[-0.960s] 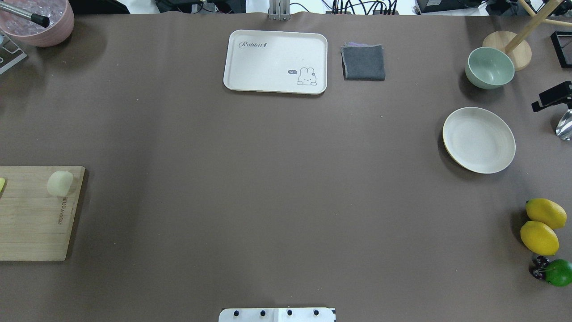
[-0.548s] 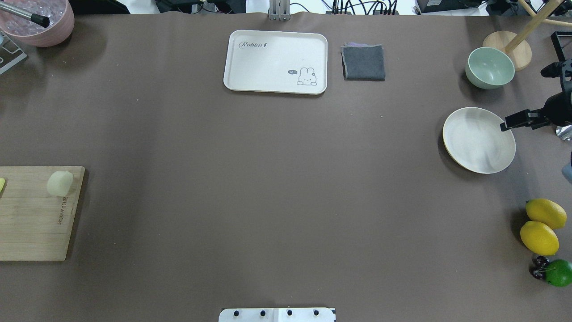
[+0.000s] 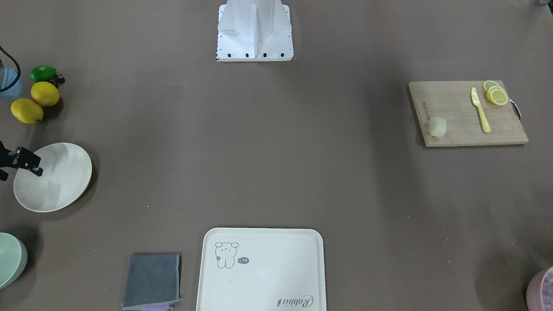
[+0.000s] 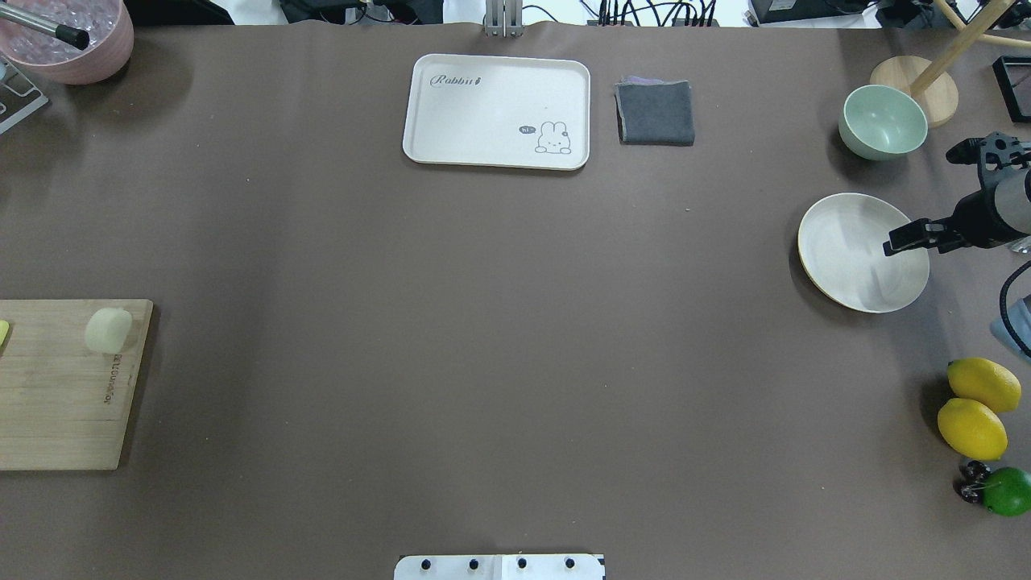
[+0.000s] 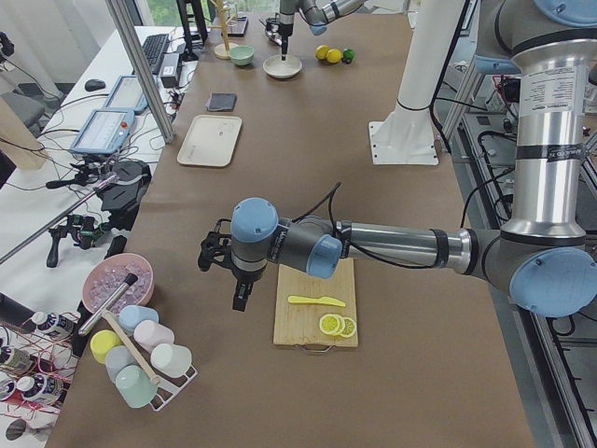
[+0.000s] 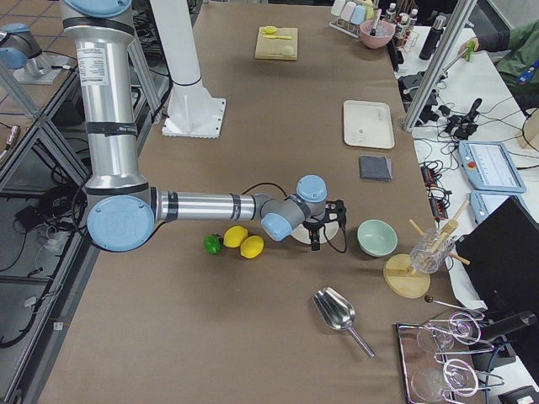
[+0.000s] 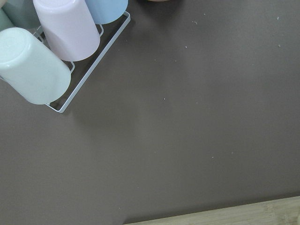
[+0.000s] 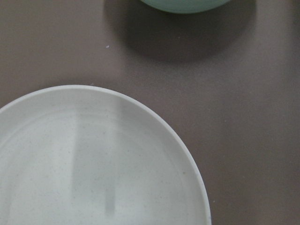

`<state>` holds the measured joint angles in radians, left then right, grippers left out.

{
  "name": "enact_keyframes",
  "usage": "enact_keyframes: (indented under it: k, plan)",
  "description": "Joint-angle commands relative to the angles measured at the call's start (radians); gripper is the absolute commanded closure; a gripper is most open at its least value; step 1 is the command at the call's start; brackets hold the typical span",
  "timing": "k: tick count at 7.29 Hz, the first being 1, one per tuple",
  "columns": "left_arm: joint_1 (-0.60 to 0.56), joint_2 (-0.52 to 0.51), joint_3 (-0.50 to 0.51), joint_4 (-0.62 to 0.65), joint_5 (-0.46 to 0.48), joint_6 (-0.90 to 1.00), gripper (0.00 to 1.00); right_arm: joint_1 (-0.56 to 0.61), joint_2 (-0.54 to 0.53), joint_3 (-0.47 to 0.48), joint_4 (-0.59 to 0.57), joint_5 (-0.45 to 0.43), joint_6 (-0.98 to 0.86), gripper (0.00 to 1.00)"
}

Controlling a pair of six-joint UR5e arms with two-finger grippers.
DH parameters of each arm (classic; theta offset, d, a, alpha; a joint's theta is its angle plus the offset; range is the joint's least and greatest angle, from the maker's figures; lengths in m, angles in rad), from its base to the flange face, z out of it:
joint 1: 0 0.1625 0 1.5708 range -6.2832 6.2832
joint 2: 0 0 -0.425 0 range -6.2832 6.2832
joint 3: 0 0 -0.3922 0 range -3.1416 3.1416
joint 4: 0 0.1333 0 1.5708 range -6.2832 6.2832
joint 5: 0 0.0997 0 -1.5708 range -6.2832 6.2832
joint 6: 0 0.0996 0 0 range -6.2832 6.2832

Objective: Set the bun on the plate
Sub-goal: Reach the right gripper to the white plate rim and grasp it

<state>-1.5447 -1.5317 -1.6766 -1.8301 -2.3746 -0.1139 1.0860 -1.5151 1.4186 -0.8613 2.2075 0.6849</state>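
The bun (image 4: 108, 329) (image 3: 437, 126), a pale soft lump, lies on the corner of a wooden cutting board (image 4: 56, 403) (image 3: 458, 129) at the table's left side. The round cream plate (image 4: 854, 266) (image 3: 56, 181) (image 8: 93, 164) sits bare at the far right. My right gripper (image 4: 896, 242) (image 3: 30, 164) hangs over the plate's right part and is open, holding nothing. My left gripper (image 5: 240, 297) shows only in the exterior left view, above the table beside the board and apart from the bun. I cannot tell its state.
A cream tray (image 4: 495, 111) and a grey cloth (image 4: 655, 113) lie at the back. A green bowl (image 4: 883, 122) stands behind the plate. Two lemons (image 4: 975, 407) and a lime (image 4: 1007, 491) lie in front of it. A knife (image 3: 480, 110), lemon slices (image 3: 496, 95) and a cup rack (image 7: 56, 56) are near the board.
My right gripper has come in from the table's right edge and moved left, so that its tip is over the plate. The bun and plate have not moved.
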Motion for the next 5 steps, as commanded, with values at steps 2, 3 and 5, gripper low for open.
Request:
enact_keyframes:
  k: [2,3,5]
  plan:
    - [0.000,-0.005,0.000,0.000,0.000,-0.001,0.02,-0.001,-0.005,-0.001,0.001,0.003,0.004,1.00]
    - [0.000,-0.007,0.000,0.000,0.000,-0.012,0.02,-0.005,-0.004,0.000,0.001,-0.008,0.004,1.00]
    - [0.000,-0.007,-0.005,0.000,0.000,-0.032,0.02,-0.005,0.004,0.016,0.002,-0.009,0.013,1.00]
